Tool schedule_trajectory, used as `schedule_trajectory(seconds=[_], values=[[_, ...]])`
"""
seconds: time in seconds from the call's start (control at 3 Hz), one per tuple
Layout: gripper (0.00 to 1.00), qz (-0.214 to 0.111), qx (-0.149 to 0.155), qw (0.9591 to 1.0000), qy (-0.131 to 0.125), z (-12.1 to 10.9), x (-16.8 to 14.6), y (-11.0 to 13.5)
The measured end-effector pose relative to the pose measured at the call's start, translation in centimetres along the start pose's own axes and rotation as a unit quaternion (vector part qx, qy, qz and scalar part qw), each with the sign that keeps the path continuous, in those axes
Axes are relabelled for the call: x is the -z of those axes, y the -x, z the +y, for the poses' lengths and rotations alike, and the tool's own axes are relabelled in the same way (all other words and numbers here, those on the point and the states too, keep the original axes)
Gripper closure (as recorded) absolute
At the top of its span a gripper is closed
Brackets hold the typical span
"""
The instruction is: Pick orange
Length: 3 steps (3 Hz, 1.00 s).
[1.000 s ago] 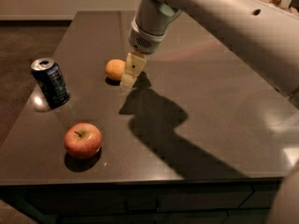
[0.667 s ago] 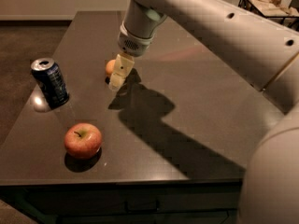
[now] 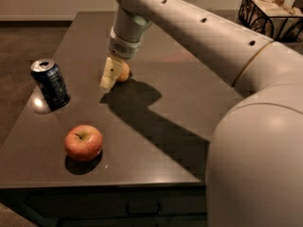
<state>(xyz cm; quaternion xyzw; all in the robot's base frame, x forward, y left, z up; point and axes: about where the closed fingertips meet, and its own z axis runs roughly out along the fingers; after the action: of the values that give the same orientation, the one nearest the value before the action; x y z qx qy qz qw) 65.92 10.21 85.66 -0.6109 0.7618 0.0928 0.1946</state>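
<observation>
You've got the gripper (image 3: 108, 82) just left of frame center, upper half, pointing down at the dark table (image 3: 189, 103) w/ its tip at or just above the surface. The orange (image 3: 125, 73) sits right behind it, on its right side. Only the right part of the fruit shows; the rest is hidden by the pale gripper body. They look touching or nearly so, but you can't confirm contact from this angle. Can't tell whether the gripper is open, closed or gripping the orange. The orange looks to be resting on the tabletop.

The arm (image 3: 199, 27) comes in from the lower right, where its big rounded section fills the corner. It runs diagonally up to the top center, then drops through the wrist to the gripper. Its shadow (image 3: 142, 117) spreads across the table from the gripper toward the lower right.

Other items: a red-yellow apple (image 3: 83, 142) w/ stem up, lower left, near the table's front edge and well apart from the orange. A dark blue soda can (image 3: 50, 84) stands upright at the left edge of the table, approx. level w/ the gripper. A wire basket (image 3: 270, 13) sits in the upper right corner, off the table.
</observation>
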Motion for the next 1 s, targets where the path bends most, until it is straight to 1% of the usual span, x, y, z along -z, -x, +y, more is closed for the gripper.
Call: schedule_trajectory(seconds=[0.33,0.67,1.0], values=[[0.16,0.007,0.004,1.0,-0.001,-0.5,-0.5,0.2],[0.39,0.01,0.012,0.9999,-0.002,-0.8,-0.3,0.1],[0.63,0.006,0.021,0.9998,-0.003,-1.1,0.7,0.0]])
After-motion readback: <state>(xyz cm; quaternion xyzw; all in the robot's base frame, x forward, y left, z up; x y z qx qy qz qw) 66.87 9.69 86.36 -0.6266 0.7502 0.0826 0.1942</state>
